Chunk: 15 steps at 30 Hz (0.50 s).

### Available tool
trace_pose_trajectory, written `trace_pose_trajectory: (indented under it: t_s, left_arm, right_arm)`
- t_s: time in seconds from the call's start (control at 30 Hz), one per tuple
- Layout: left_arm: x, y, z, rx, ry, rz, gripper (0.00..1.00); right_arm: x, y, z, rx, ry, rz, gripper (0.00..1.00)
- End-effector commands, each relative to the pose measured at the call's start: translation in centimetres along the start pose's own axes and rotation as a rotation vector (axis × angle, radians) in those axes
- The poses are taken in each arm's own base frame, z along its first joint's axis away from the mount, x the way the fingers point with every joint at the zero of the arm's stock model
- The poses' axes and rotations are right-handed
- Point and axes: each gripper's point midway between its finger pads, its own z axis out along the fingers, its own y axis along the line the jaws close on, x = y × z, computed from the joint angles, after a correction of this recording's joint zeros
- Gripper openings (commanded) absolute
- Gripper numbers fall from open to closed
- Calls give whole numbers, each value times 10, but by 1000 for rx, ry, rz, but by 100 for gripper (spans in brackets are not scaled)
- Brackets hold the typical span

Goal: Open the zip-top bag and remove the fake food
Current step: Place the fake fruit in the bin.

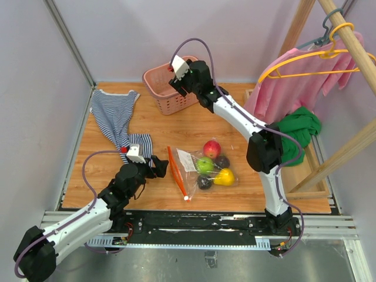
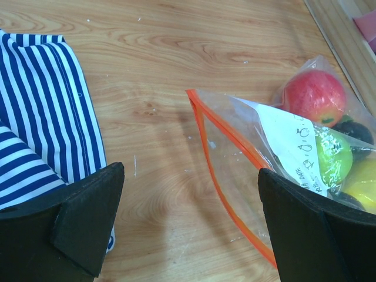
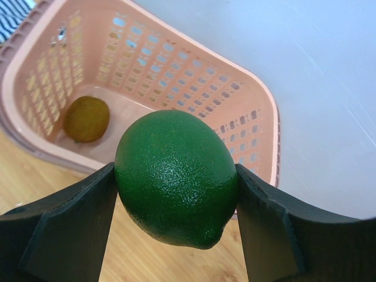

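You're partway through. The zip-top bag (image 1: 198, 169) lies flat on the table. In the left wrist view its orange zip strip (image 1: 177, 171) splits into two lines that stand apart, so I judge the mouth to be already open. That step looks done.

Emptying the bag has begun but is far from finished. Your right gripper (image 3: 175, 170) is well apart from the bag on its far side, clamped on a dark green lime (image 3: 176, 191) and hanging at the rim of the pink basket (image 3: 258, 111). One brownish-yellow fruit (image 3: 86, 119) already lies in that basket. Your left gripper (image 1: 160, 165) sits just beside the bag's zip edge with its jaws spread wide and nothing between them.

Here is the count of fake food from the top view:
- Five pieces are inside the bag: one red apple (image 1: 212, 148), one light green fruit (image 1: 205, 165), one yellow fruit (image 1: 224, 176) and two dark pieces (image 1: 222, 161). I can't tell whether anything lies hidden beneath them.
- One lime is in your grip.
- One fruit is in the basket.

That makes seven pieces seen, with five left to take out and the lime yet to be let go.

There is also one bag, one basket, and one striped garment (image 1: 114, 114) on the side of the bag beyond your left gripper.
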Motion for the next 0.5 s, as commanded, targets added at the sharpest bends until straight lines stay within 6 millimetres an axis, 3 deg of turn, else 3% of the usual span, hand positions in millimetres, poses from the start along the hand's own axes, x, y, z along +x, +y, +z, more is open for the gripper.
trace_pose_trajectory:
  t_s: [0.0, 0.37, 0.43, 0.47]
  left_arm:
    - [-13, -7, 2, 19, -42, -3, 99]
    - [-12, -8, 3, 20, -34, 2, 99]
    - [-11, -8, 3, 19, -31, 3, 99]
    - [-11, -8, 4, 18, -31, 4, 99]
  right_arm:
    - [-35, -34, 2, 186, -96, 34, 44]
    - [-15, -44, 25, 373, -99, -1, 52]
    - [-12, -46, 27, 396, -103, 0, 60]
    - [-9, -46, 29, 407, -100, 2, 70]
